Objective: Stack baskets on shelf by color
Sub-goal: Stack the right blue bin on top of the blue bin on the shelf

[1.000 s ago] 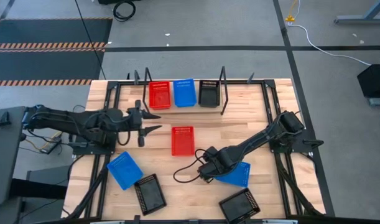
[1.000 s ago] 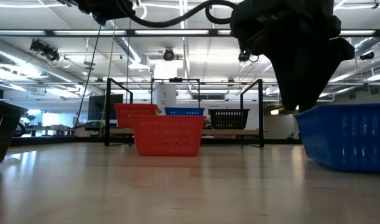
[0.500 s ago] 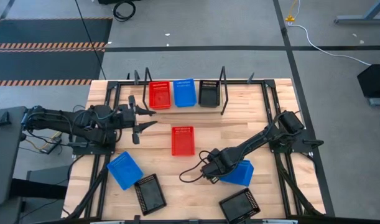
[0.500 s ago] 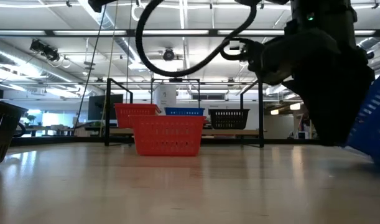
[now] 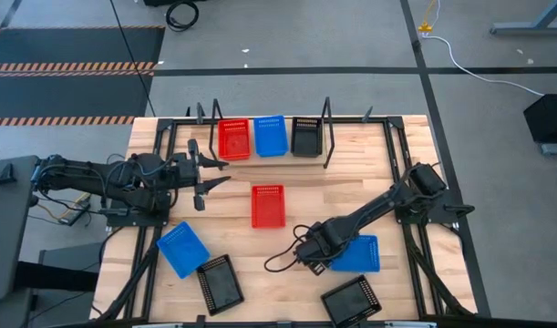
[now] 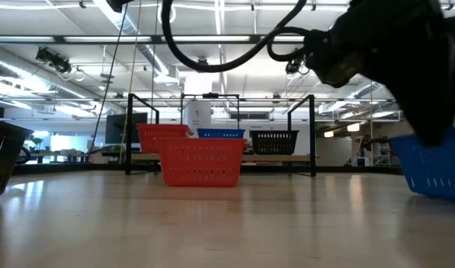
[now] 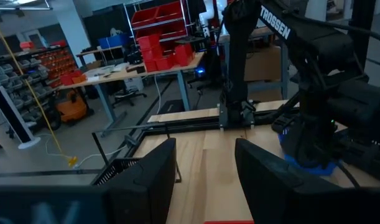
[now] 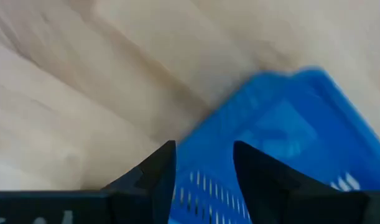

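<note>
Overhead, the high view shows the whole counter [image 5: 305,205]: the shelf [image 5: 264,157] at the far edge carries a red basket [image 5: 233,138], a blue basket [image 5: 271,135] and a black basket [image 5: 305,136] side by side, while a loose red basket [image 5: 268,205] lies mid-counter. Only the right wrist view reveals the right pincer [image 8: 202,171] narrowly parted, its fingers [image 8: 153,171] straddling the rim of a second blue basket [image 5: 358,253] near the counter's front right. The left pincer [image 5: 208,173] hangs partly open and empty near the shelf's left end. A third blue basket [image 5: 181,247] and two black baskets [image 5: 220,283] [image 5: 350,300] rest along the near edge.
</note>
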`<move>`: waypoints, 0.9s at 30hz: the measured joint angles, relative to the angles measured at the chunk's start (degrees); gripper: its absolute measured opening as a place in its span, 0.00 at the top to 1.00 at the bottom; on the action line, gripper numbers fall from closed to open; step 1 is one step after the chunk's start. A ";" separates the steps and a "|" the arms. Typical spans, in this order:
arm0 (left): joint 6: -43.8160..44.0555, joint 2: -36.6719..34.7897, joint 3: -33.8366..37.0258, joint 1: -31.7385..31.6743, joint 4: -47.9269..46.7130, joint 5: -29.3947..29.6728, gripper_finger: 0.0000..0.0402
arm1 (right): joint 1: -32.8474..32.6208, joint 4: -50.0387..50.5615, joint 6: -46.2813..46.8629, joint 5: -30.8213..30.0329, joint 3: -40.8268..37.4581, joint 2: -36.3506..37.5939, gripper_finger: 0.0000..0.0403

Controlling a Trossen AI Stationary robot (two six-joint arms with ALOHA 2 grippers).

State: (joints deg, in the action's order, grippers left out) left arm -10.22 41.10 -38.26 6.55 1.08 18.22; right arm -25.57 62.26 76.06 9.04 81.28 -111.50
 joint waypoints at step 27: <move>4.39 0.00 0.00 0.09 -2.37 -0.02 0.57 | -4.39 4.48 3.24 -4.44 -0.16 0.00 0.79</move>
State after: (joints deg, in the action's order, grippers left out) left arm -5.82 41.10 -38.26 6.63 -1.29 18.20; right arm -29.96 66.74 79.30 4.61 81.12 -111.50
